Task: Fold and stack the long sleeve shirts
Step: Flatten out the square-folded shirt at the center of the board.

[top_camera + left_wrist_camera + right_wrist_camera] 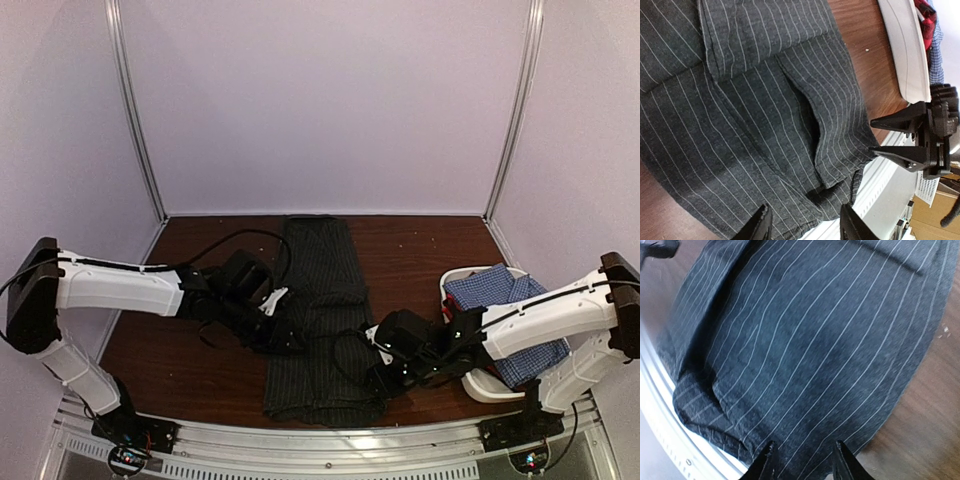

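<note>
The black pinstriped long sleeve shirt point(318, 300) lies folded into a long narrow strip down the middle of the table, its near end at the front rail. My left gripper point(288, 338) hovers at the strip's left edge; in its wrist view its jaws point(805, 226) stand open just above the hem, with nothing between them. My right gripper point(382, 378) is at the strip's near right corner, open over the cloth point(805, 365) and holding nothing point(805, 463). A blue-white checked shirt point(500, 300) and a red-and-dark one point(926, 20) lie in the tub.
A white plastic tub point(488, 390) stands at the right near the right arm. The metal front rail point(320, 440) runs along the table's near edge, just under the shirt's hem. Bare brown tabletop point(420, 250) lies on both sides of the strip.
</note>
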Tool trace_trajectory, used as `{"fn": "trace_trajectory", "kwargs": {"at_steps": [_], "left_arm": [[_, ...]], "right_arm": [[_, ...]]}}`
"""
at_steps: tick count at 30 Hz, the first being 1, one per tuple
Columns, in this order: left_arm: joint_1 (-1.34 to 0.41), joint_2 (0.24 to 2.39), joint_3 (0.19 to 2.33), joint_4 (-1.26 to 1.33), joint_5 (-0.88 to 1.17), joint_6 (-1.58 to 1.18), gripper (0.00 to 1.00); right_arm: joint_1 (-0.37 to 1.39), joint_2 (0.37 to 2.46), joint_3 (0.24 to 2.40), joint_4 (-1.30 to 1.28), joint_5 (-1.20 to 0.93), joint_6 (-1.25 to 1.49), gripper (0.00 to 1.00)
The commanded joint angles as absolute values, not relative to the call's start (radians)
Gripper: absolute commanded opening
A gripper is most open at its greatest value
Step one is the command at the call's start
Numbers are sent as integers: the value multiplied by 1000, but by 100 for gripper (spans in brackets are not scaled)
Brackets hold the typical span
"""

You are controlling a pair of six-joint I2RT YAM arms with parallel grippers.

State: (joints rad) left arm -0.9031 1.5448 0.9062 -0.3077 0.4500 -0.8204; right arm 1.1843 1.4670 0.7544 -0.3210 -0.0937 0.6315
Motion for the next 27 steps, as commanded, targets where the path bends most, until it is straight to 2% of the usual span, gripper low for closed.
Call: {"fn": "trace_trajectory", "kwargs": {"at_steps": [1, 10, 17, 22, 27], "left_arm": [[-923, 1590, 851, -222, 482, -849, 47], [-968, 1591, 763, -229, 517, -857, 48], [-994, 1574, 740, -269, 515, -850, 48], [-1024, 1591, 725, -299, 492, -841, 48], [-1044, 1576, 680, -303, 451, -870, 48]], "right_arm": [[1230, 1439, 690, -302, -127, 628, 38], [1304, 1398, 645, -364, -169, 650, 39], [1244, 1326, 813, -482, -9, 623, 47], [1133, 1398, 869, -374, -5, 616, 47], [1115, 1548, 900, -236, -15, 605, 46]]}}
